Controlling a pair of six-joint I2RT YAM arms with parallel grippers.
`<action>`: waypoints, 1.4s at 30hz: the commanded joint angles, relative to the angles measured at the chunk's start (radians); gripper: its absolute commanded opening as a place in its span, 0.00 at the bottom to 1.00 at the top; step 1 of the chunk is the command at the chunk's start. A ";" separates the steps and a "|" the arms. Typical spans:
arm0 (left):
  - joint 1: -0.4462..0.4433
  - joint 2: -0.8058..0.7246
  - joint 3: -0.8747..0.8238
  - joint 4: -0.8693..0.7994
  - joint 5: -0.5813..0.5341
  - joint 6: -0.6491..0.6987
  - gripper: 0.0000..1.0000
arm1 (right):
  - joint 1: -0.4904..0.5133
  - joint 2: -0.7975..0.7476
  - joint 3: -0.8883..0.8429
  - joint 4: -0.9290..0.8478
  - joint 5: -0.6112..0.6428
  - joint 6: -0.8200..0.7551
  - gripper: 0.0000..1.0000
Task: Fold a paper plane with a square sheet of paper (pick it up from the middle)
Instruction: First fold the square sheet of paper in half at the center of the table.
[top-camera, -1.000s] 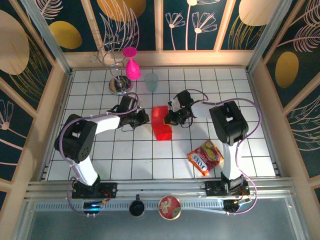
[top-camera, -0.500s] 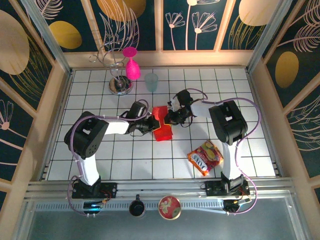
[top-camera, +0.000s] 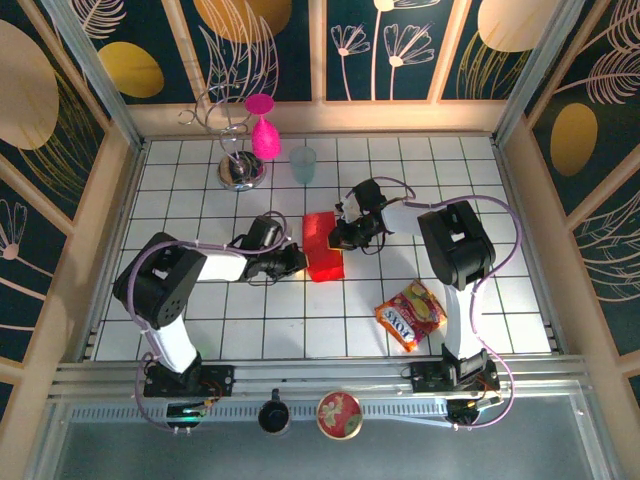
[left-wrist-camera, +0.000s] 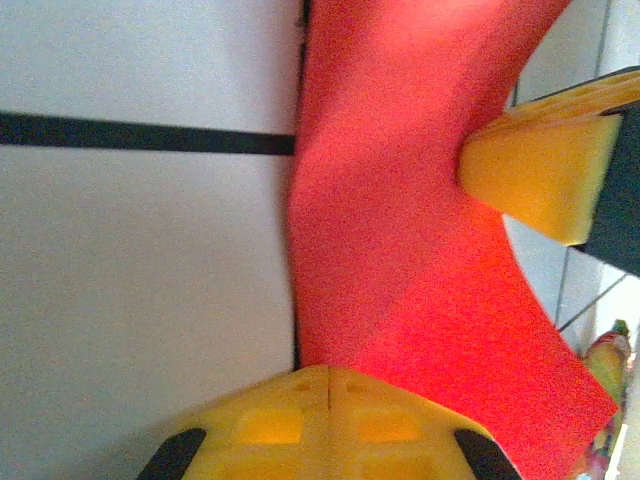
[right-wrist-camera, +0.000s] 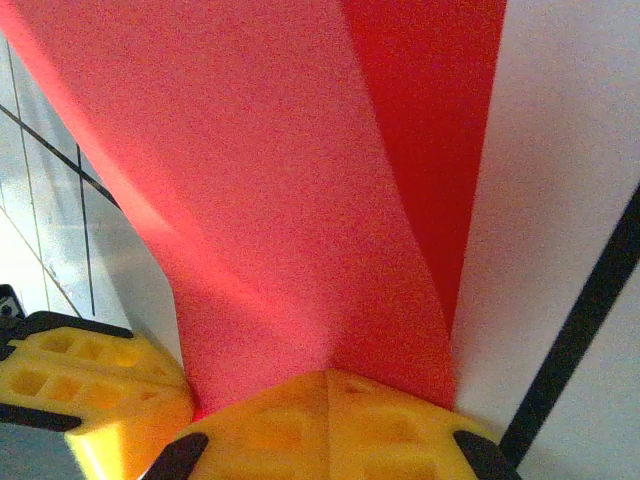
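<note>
The square sheet of paper (top-camera: 323, 246) is bright red and lies folded into an upright rectangle on the white tiles mid-table. My right gripper (top-camera: 336, 238) is at its right edge, shut on it; in the right wrist view the red paper (right-wrist-camera: 300, 200) rises in a ridge straight from the closed yellow jaws (right-wrist-camera: 328, 375). My left gripper (top-camera: 297, 263) is shut, its tips (left-wrist-camera: 328, 372) resting on the paper's (left-wrist-camera: 400, 220) lower left edge. The right gripper's fingers (left-wrist-camera: 535, 180) press the right edge. A paper plane is out of view.
A printed snack packet (top-camera: 410, 313) lies at the front right. At the back stand a pink goblet (top-camera: 265, 135) on a wire rack (top-camera: 238, 160) and a pale blue cup (top-camera: 303, 163). Wooden walls (top-camera: 100, 230) enclose the tiled table on three sides.
My shut left gripper came in from the left onto the paper, bulging it up half a second ago, then slid toward the front-left; the paper now lies flatter. The right gripper stayed put.
</note>
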 joint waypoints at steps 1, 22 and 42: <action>0.010 -0.047 0.011 -0.156 -0.049 0.059 0.00 | -0.029 0.137 -0.080 -0.109 0.313 -0.023 0.00; -0.061 0.103 0.074 -0.002 0.072 0.000 0.00 | -0.029 0.155 -0.076 -0.103 0.304 -0.004 0.00; -0.067 -0.155 0.017 -0.235 -0.105 0.095 0.00 | -0.028 0.145 -0.094 -0.089 0.309 0.020 0.00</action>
